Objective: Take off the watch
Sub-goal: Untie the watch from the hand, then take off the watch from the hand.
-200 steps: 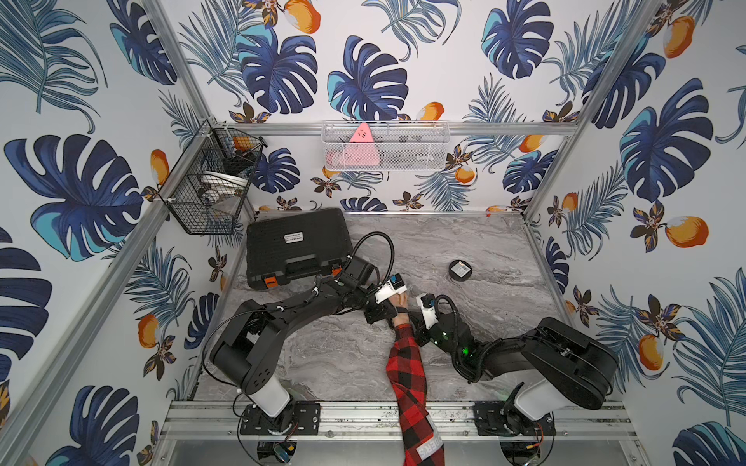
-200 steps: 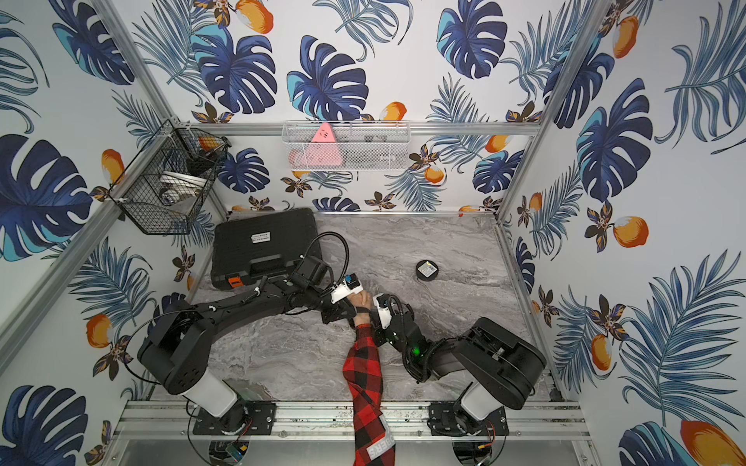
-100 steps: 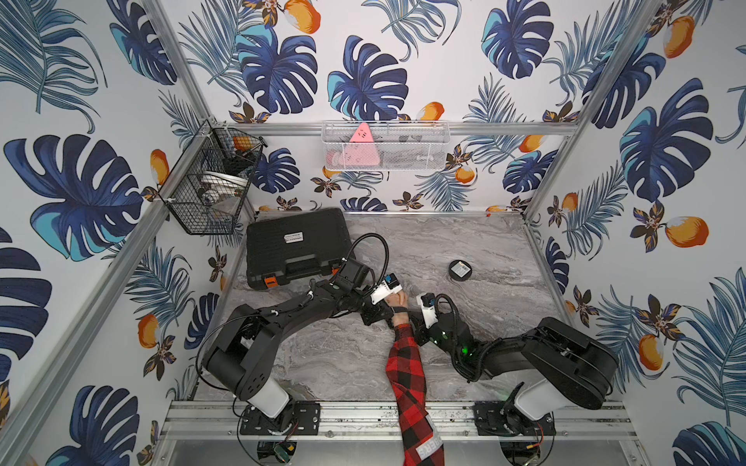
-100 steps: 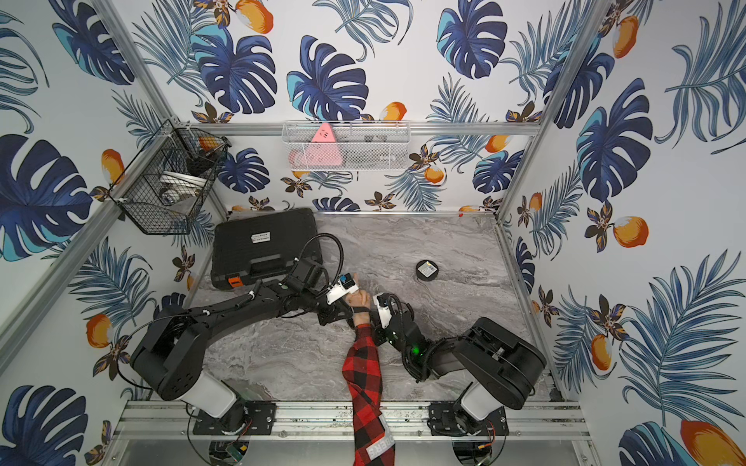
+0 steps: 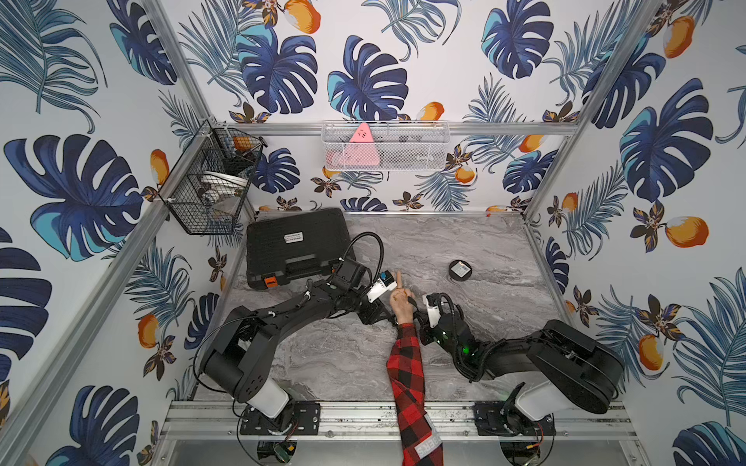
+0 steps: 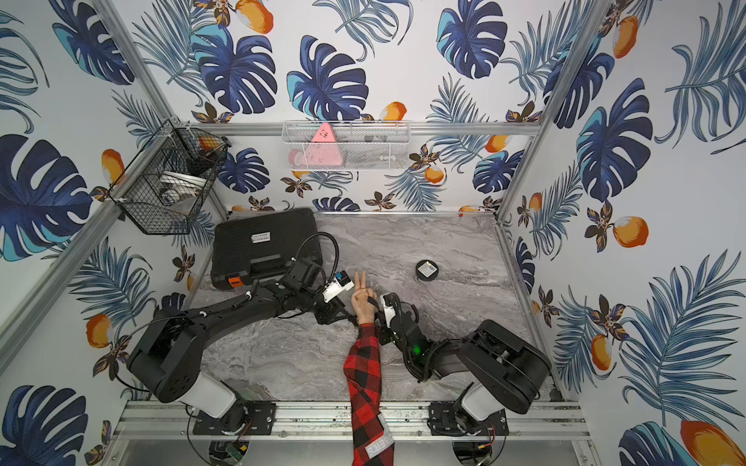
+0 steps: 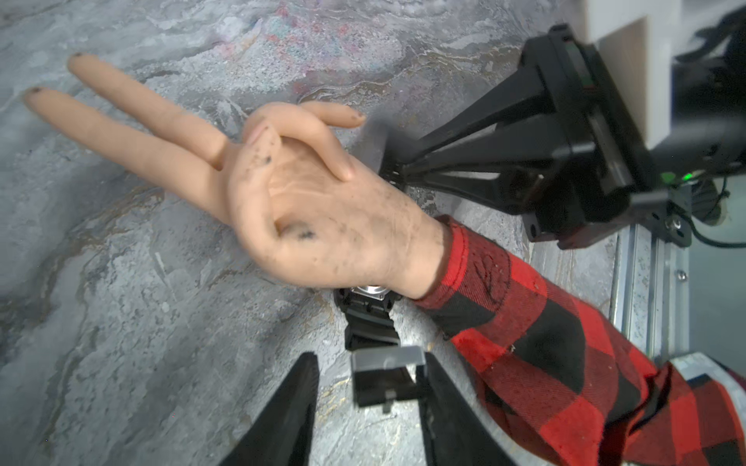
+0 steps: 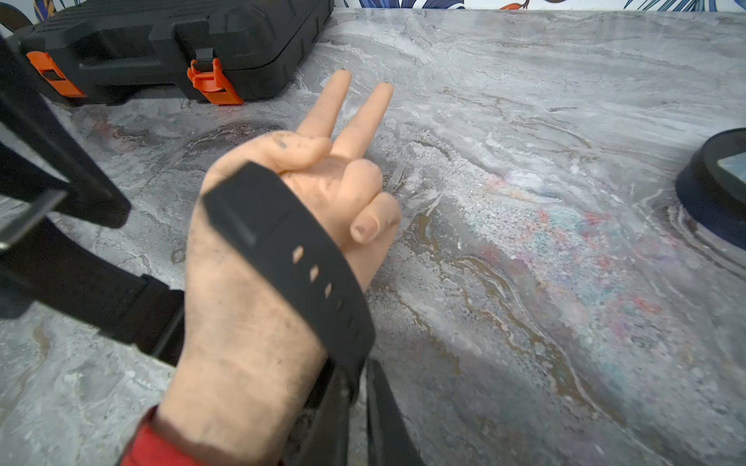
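Right here, my left pincer (image 7: 368, 363) stands apart, low over the grey marbled surface (image 7: 141, 322). The buckle (image 7: 385, 357) of the watch (image 7: 369, 306) lies in the gap, against one jaw and clear of the other. Just past my tips the band runs to the watch's case. The case sits against the wrist of a dummy hand (image 7: 323, 210), on the side facing this pincer and partly hidden by it.

That hand lies between my two pincers, with two fingers (image 7: 121, 139) stretched out away from me and the rest curled. A red-and-black checked sleeve (image 7: 545, 322) covers the arm behind it.

On the hand's far side my right pincer (image 8: 355, 379) points in at the wrist. Its jaws are close together. The holed strap (image 8: 282, 242), undone, drapes across the hand and drops between them; whether they pinch it I cannot tell.

Farther out, on this pincer's outer side, a round black tin (image 8: 714, 189) sits on the surface, well apart from the hand. Beyond my left pincer a black tool case (image 8: 173, 40) with orange latches lies flat near the back wall. Farthest off, in a top view, a black wire basket (image 5: 210, 189) and a white basket (image 5: 385, 145) hang on the walls.
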### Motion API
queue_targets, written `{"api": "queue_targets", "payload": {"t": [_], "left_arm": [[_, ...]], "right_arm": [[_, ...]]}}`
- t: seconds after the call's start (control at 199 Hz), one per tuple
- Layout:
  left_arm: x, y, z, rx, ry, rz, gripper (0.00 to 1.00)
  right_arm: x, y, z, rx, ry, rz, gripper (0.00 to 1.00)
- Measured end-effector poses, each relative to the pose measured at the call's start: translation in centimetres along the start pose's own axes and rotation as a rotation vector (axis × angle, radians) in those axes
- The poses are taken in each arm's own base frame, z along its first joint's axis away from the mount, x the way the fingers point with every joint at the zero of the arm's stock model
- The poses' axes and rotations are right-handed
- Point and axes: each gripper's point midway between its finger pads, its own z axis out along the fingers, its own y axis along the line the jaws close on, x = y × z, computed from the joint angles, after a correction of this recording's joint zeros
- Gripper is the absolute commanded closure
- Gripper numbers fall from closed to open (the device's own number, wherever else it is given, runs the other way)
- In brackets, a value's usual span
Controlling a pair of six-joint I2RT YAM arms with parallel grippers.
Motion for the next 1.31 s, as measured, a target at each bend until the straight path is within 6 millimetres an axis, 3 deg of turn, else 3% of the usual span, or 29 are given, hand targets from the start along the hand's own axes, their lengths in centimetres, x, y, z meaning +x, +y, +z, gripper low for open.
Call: {"api": "queue_targets", "payload": {"t": [0.156,0.386,0.637,0.823,1.119,1.305], "left_arm": [[-1.4,1.1,-0.6,-0.070,-0.049,-0.176,0.50],[-3.6,2.5,-1.0,-0.158,-0.064,-0.446,0.48],[-2.1,1.6,0.8,-0.228,0.080,-0.610,0.46],[0.0,1.1,1.9,-0.259,0.185,-0.681,0.49],[1.9,0.8,1.6,-0.277,0.206,-0.735,0.74],[2.2,0.5,1.9,-0.255,0.199,-0.757,0.94]], "right_arm": [[-1.8,0.5,-0.6,-0.011,-0.011,0.010,0.56],[-4.2,1.0,-1.7,-0.012,-0.001,0.043,0.46],[-6.1,1.7,-2.5,-0.015,0.056,0.107,0.39],[-6.2,2.3,-3.5,-0.019,0.132,0.184,0.38],[-4.6,3.0,-3.8,0.004,0.291,0.326,0.37],[-2.7,4.7,-3.0,-0.008,0.425,0.375,0.31]]}}
